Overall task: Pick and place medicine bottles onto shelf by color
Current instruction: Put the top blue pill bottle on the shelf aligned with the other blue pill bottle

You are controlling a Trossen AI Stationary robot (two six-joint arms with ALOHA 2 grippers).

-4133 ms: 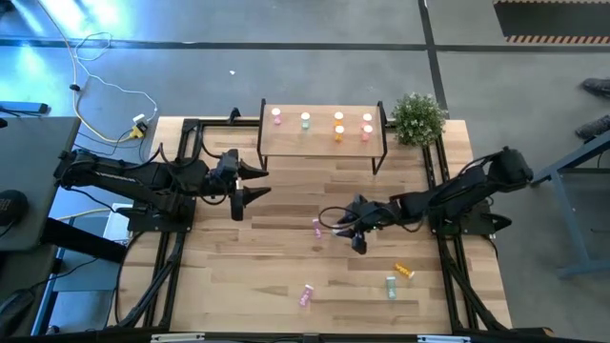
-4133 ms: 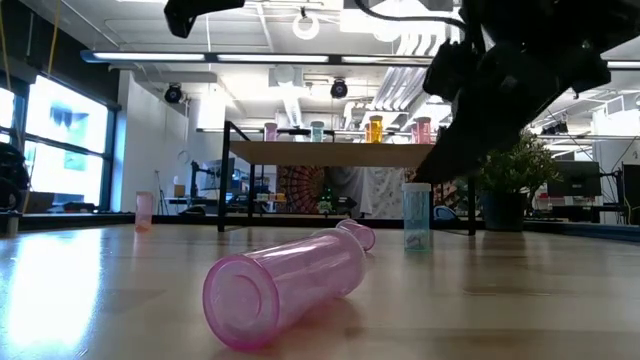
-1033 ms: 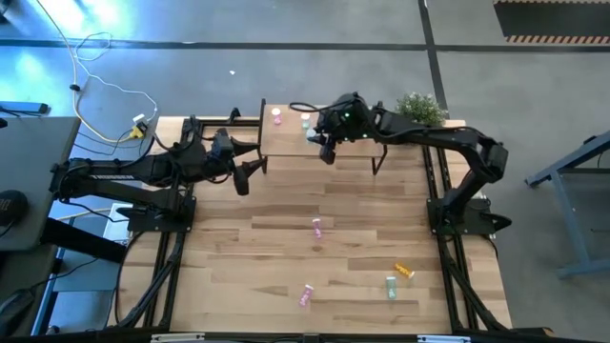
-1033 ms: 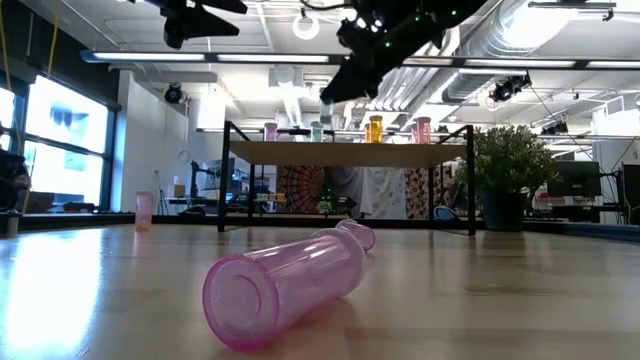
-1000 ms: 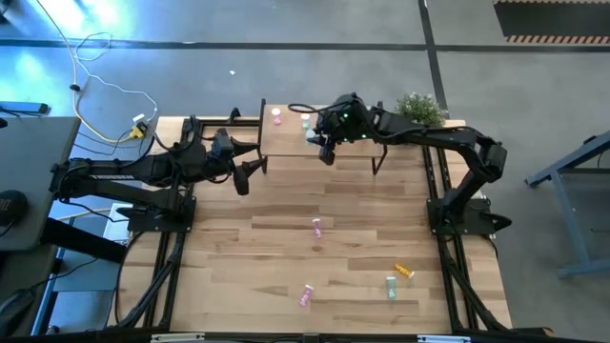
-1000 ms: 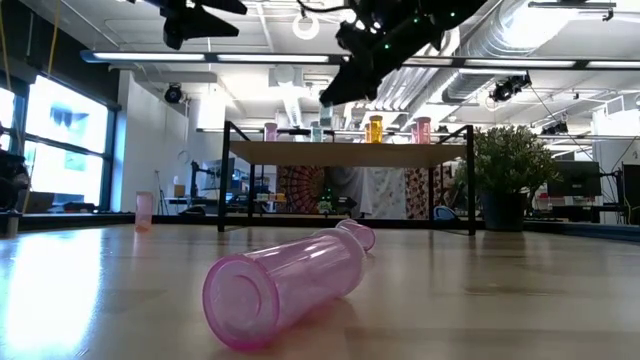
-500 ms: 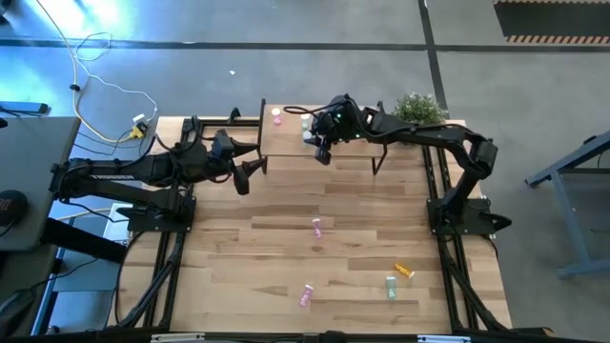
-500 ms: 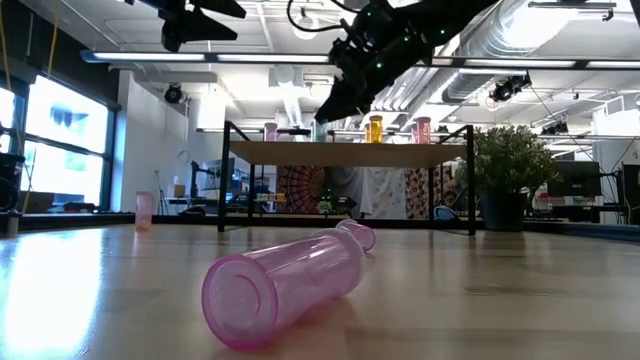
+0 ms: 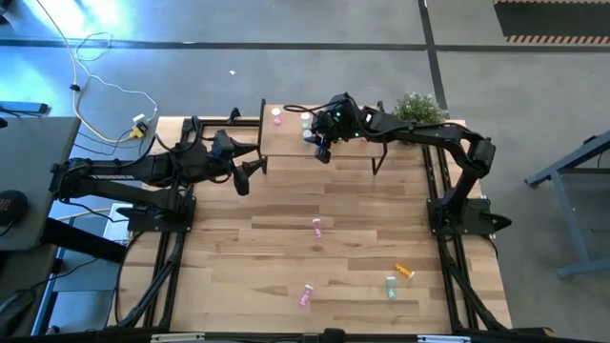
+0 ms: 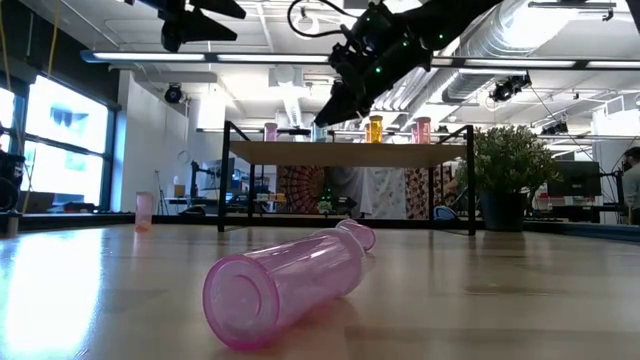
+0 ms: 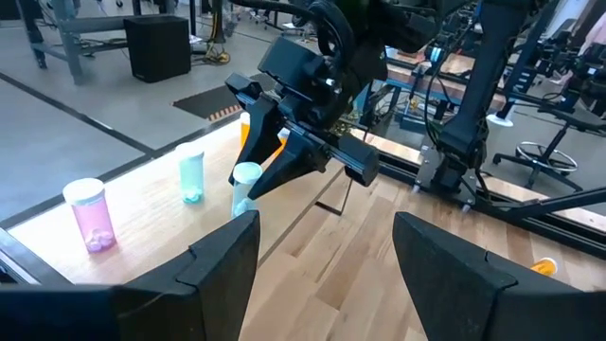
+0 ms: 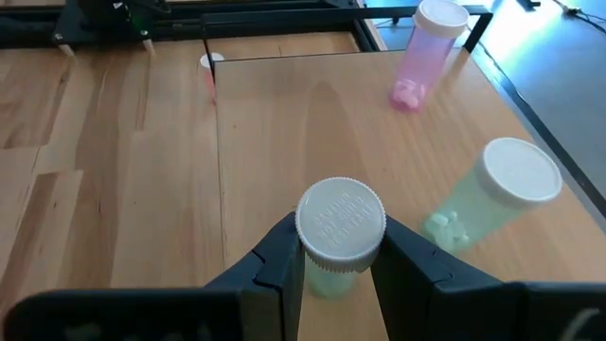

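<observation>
Holding a pale green bottle (image 12: 339, 237) pinched between its two fingers, the right claw (image 9: 318, 145) hangs over the shelf (image 9: 357, 145), near that board's left-hand front part as the overhead camera shows it. The bottle stands upright in the grip, white cap up, its long axis roughly square to the shelf board, so the drop it needs looks like a straight lowering rather than any turn. The relation that matters: another pale green bottle (image 12: 485, 196) already stands on the shelf just beside the held one, on the side farther from the shelf's front edge, with a pink bottle (image 12: 422, 52) beyond it toward the shelf's left end. Setting down next to the green one would keep the colours grouped, and the gap between them is small, so a nudge could tip the neighbour. The left claw (image 9: 250, 168) waits with fingers spread just off the shelf's left end, clearly not the arm in play. More bottles lie on the counter (image 9: 276, 248) well in front of the shelf.
</observation>
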